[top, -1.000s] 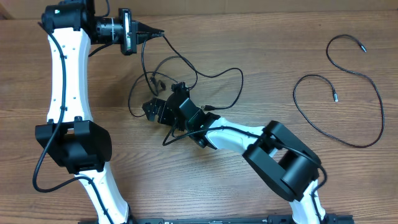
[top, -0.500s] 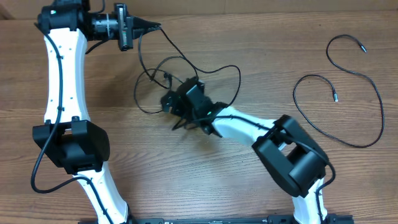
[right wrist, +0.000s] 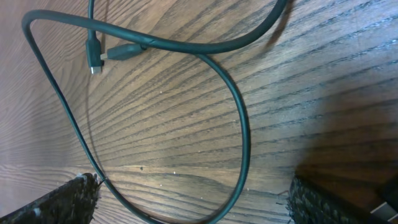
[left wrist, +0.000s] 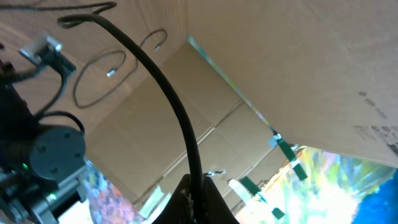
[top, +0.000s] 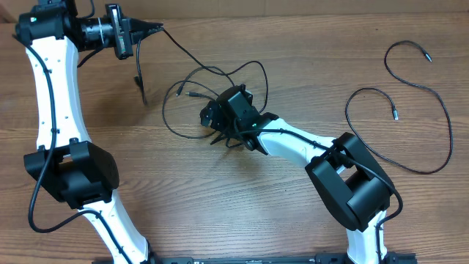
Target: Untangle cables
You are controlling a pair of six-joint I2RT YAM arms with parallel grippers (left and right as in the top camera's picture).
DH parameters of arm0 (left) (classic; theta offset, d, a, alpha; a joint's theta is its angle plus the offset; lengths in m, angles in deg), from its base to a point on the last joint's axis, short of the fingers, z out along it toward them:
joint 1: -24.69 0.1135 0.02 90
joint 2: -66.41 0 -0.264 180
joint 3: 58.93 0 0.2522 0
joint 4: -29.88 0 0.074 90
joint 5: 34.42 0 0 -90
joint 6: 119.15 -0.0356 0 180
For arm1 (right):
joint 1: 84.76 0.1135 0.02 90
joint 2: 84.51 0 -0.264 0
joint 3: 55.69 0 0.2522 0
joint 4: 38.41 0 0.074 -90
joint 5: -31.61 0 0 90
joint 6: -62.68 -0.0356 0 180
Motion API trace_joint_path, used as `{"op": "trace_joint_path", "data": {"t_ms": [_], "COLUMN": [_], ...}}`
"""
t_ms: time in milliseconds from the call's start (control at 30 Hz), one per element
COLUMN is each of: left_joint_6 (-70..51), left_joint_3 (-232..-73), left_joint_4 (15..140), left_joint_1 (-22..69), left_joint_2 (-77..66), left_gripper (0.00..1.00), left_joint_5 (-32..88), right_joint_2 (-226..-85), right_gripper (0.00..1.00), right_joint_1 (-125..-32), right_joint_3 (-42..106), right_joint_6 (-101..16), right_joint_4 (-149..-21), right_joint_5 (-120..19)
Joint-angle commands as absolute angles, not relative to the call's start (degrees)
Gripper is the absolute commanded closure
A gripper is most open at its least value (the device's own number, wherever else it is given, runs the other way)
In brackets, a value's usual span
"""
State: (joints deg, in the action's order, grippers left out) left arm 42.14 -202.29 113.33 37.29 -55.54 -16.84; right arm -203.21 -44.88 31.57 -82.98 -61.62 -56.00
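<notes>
Cables [top: 220, 77]: loose tangle mid-table.
Left gripper [top: 154, 28]: fingers clamped on one cable.
Right gripper [right wrist: 193, 193]: fingers wide apart above a loop, holding nothing.
Surface: wooden table [top: 220, 213].

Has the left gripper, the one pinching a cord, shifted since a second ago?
Yes. The left gripper has slid leftward, farther from the separate cable lying still at right.

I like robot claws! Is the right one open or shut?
Open. On the right gripper, the fingers sit far apart at the wrist view's bottom corners; a cable lies loose between.
</notes>
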Motion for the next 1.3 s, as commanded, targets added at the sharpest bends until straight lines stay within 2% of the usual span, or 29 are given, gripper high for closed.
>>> {"op": "trace_joint_path", "data": {"t_ms": [0, 200, 433, 500, 600, 800, 833, 967, 1133, 1267], "left_joint_6": [33.44, 14.25, -11.28, -20.04, -27.43, -36.02, -39.63, -48.65, -56.41, -56.65], "left_joint_3": [-203.78, -203.78, -203.78, -203.78, -203.75, -203.75, -203.71, -203.67, -203.67, -203.67], "left_joint_4": [113.22, 113.25, 117.66, 119.69, 122.32, 128.02, 130.21, 134.03, 135.39, 135.19], "left_joint_1": [37.23, 36.88, 36.88, 36.79, 36.0, 33.14, 32.22, 30.3, 28.77, 28.79], "left_joint_2": [-55.3, -55.3, -55.3, -55.3, -55.3, -55.3, -55.3, -55.3, -55.3, -55.3], "left_gripper": [0.96, 0.96, 0.96, 0.96, 0.96, 0.96, 0.96, 0.96, 0.96, 0.96], "left_joint_5": [-15.97, -14.85, -14.28, -14.26, -13.87, -6.96, -4.49, -4.01, -3.46, -1.93], "right_joint_2": [-208.17, -204.37, -199.51, -199.43, -199.43, -199.43, -199.43, -199.43, -199.43, -199.43], "right_gripper": [0.03, 0.03, 0.0, 0.0, 0.0, 0.0, 0.0, 0.0, 0.0, 0.0], "right_joint_1": [-45.16, -46.61, -52.48, -55.65, -57.6, -59.02, -59.09, -59.09, -59.46, -60.42], "right_joint_3": [28.29, 29.88, 29.88, 29.86, 29.86, 29.86, 29.86, 29.86, 29.86, 29.86], "right_joint_6": [-83.43, -78.3, -78.21, -78.63, -83.89, -99.76, -103.76, -108.13, -119.65, -123.65], "right_joint_4": [-63.61, -63.56, -62.78, -59.48, -56.26, -49.2, -44.83, -37.47, -34.17, -31.48], "right_joint_5": [-52.63, -39.38, -20.48, -8.48, -2.58, -0.83, -0.85, -3.1, -4.98, -4.98]}}
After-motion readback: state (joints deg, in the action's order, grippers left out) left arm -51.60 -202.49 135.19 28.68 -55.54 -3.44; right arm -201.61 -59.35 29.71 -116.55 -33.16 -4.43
